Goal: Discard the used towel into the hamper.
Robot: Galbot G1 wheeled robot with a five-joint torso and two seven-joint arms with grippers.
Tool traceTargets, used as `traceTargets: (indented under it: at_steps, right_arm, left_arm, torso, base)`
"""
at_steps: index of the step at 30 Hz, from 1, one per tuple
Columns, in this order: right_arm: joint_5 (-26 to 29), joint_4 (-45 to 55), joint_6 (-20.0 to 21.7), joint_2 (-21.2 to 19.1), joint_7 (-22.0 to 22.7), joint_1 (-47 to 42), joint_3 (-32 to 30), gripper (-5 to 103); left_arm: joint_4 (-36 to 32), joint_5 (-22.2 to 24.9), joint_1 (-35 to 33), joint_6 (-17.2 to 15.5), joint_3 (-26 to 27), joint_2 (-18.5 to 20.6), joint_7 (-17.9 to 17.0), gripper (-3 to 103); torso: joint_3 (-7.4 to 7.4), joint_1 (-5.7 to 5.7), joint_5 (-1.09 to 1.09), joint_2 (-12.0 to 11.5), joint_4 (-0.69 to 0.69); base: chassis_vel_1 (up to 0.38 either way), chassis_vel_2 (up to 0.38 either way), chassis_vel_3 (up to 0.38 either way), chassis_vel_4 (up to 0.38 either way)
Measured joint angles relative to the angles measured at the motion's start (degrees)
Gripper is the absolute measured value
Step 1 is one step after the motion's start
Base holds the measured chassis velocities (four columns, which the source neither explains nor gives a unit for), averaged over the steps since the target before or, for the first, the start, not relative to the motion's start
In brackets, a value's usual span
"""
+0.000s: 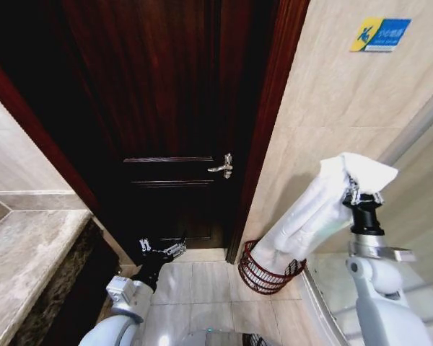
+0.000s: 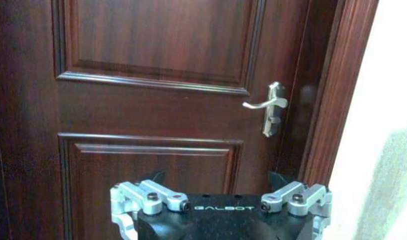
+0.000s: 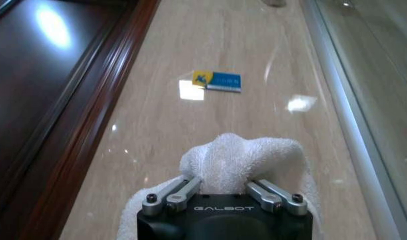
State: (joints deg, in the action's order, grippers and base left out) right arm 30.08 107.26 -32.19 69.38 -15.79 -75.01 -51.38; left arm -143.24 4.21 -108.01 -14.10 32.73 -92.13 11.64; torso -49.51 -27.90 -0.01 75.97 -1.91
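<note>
Tiled floor — one hamper (image 1: 263, 272), one towel (image 1: 314, 213) in right tool (image 1: 362, 194)

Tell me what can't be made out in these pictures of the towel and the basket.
- Head view: the towel hangs in front of the basket, hiding its inside and the towel's lower end, so touching or apart is unclear.
- Right wrist view: the right gripper's fingertips are buried in towel.
- Left wrist view: the left gripper is cut off by the picture's edge.
- Head view: the wall sign's text is too small.
</note>
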Motion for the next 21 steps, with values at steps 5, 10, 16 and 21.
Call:
traceTargets:
  at_steps: [5, 10, 16, 21]
  right_arm:
    - [-0.54, -2.87, -1.89, 0.98, -0.64, -0.86, 0.32, 9]
    - [-1.52, -7.91, -4.13, 1.78, -1.42, -0.87, 1.18, 9]
    - [-2.42, -11.72, -5.35, 2.41, -1.75, -0.16, 2.35, 9]
    - [-4.00, -17.92, -6.90, 3.21, -2.08, 1.80, 4.24, 9]
  left_arm:
    - [0.00, 0.00, 0.00, 0.00, 0.00, 0.00, 0.00, 100]
    - [0.00, 0.00, 0.00, 0.00, 0.00, 0.00, 0.00, 100]
    - [0.00, 0.00, 0.00, 0.00, 0.00, 0.00, 0.00, 100]
    - [0.00, 0.00, 0.00, 0.00, 0.00, 0.00, 0.00, 100]
  torso:
    - [-0.01, -0.03, 0.00, 0.00, 0.00]
    - [-0.01, -0.02, 0.01, 0.00, 0.00]
    - [-0.01, -0.02, 0.00, 0.00, 0.00]
    - [-0.01, -0.02, 0.00, 0.00, 0.00]
  base:
    - [0.000, 0.000, 0.000, 0.000]
    - [0.000, 0.000, 0.000, 0.000]
    - [0.000, 0.000, 0.000, 0.000]
    - [0.000, 0.000, 0.000, 0.000]
